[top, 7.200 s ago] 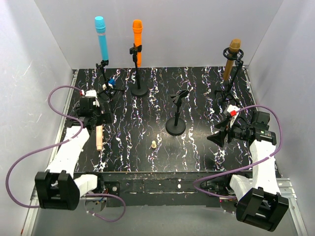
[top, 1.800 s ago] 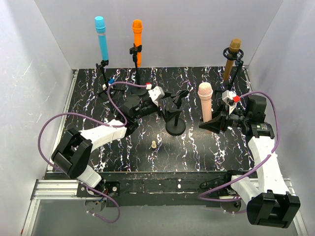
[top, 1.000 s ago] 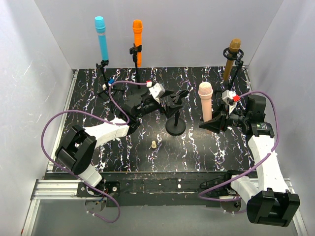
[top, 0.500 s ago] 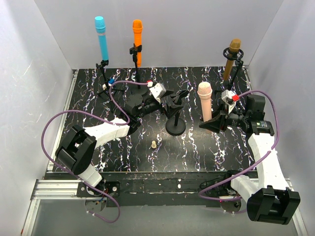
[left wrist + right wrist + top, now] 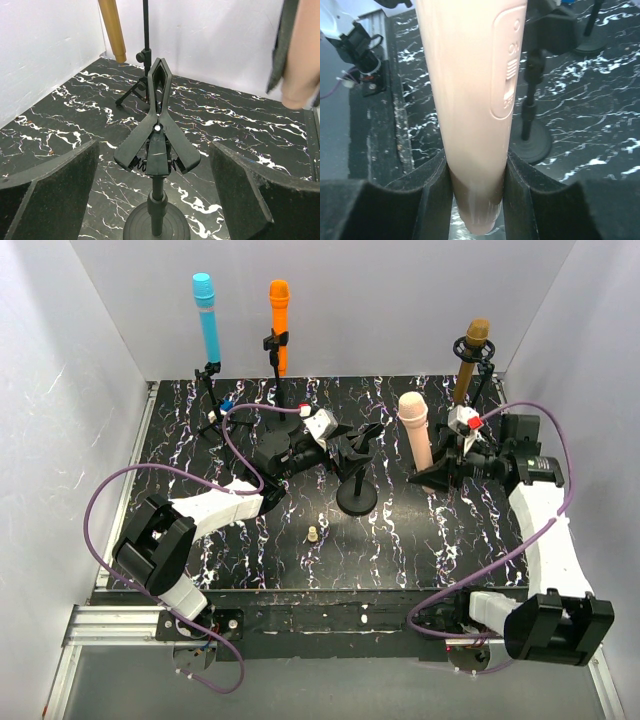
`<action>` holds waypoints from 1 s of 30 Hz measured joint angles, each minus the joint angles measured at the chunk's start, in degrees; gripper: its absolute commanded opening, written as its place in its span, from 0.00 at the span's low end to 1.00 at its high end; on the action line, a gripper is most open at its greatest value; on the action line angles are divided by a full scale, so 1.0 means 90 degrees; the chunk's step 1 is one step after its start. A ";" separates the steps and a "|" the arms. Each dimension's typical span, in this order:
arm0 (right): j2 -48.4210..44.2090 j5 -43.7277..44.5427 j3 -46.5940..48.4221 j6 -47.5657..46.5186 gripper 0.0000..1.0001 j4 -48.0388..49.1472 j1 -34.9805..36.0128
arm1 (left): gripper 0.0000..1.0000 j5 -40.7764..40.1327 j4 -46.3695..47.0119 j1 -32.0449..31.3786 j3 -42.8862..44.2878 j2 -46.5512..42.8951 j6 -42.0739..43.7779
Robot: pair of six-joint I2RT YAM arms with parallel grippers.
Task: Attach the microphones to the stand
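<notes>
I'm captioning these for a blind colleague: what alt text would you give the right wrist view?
The right gripper clamps the lower end of an upright pale pink microphone, its on/off switch facing the camera. Behind it, a black stand with a round base sits on the black, white-veined table.

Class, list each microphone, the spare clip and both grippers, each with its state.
light blue microphone: mounted upright.
orange microphone: mounted upright.
golden-brown microphone: mounted.
pale pink microphone: gripped upright, unmounted.
spare clip: empty.
left gripper: open, flanking the spare clip.
right gripper: shut on the pale pink microphone.
</notes>
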 measured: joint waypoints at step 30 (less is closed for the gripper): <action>0.2679 0.0935 0.2285 -0.1557 0.01 0.0039 0.0702 | 0.02 0.0350 -0.0865 0.0044 0.0449 -0.0058 0.0352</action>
